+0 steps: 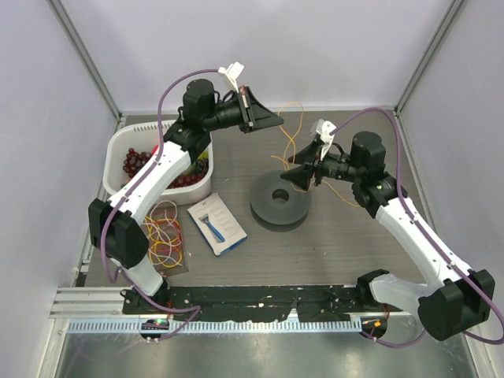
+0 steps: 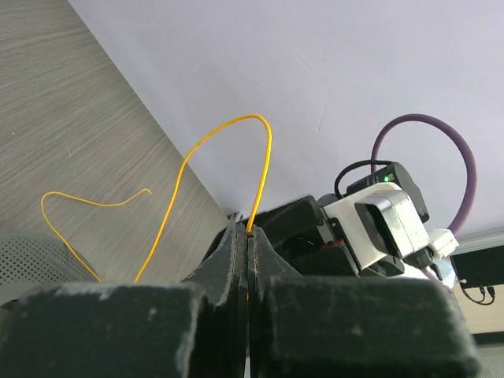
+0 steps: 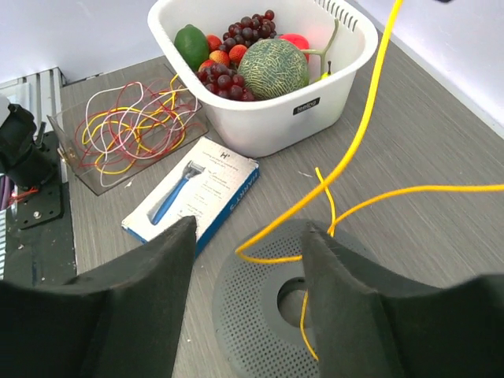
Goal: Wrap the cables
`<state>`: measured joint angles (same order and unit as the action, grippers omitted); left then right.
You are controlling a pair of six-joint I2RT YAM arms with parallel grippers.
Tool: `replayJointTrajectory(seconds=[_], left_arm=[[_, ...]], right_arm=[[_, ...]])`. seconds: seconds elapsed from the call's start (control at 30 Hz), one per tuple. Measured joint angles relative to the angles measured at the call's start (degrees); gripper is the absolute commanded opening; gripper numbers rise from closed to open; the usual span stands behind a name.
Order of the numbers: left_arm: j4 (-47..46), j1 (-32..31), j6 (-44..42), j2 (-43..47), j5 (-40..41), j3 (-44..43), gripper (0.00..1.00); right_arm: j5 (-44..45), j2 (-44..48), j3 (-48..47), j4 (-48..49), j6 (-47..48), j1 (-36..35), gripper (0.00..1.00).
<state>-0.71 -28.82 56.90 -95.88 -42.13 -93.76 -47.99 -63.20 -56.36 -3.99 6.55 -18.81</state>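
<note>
Left gripper (image 2: 248,235) clamped on yellow wire (image 2: 269,146), right gripper (image 3: 248,248) spread wide above grey spool (image 3: 242,315)

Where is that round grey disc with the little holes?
In the top view the spool lies flat mid-table, right of the razor box and just beneath the right gripper.
</note>
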Motion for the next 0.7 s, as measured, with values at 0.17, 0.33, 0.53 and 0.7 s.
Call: replayJointTrajectory(seconds=[0.17, 0.33, 0.53, 0.7], left_arm=[[0.1, -0.4, 0.0, 0.0, 0.0, 0.3, 0.0], [0.7, -0.4, -1.2, 0.0, 0.2, 0.4, 0.49], [2.5, 3.3, -4.5, -1.3, 0.3, -1.0, 1.0], [6.5, 12.0, -13.9, -2.9, 1.7, -3.7, 0.99]], right_arm=[[3.1, -2.2, -0.3, 2.2, -0.1, -1.6, 0.01], [5.7, -2.2, -1.0, 2.1, -3.9, -1.6, 0.01], [6.5, 1.2, -3.1, 2.5, -17.1, 1.6, 0.01], [4.3, 1.5, -3.5, 12.6, -43.3, 15.5, 0.01]])
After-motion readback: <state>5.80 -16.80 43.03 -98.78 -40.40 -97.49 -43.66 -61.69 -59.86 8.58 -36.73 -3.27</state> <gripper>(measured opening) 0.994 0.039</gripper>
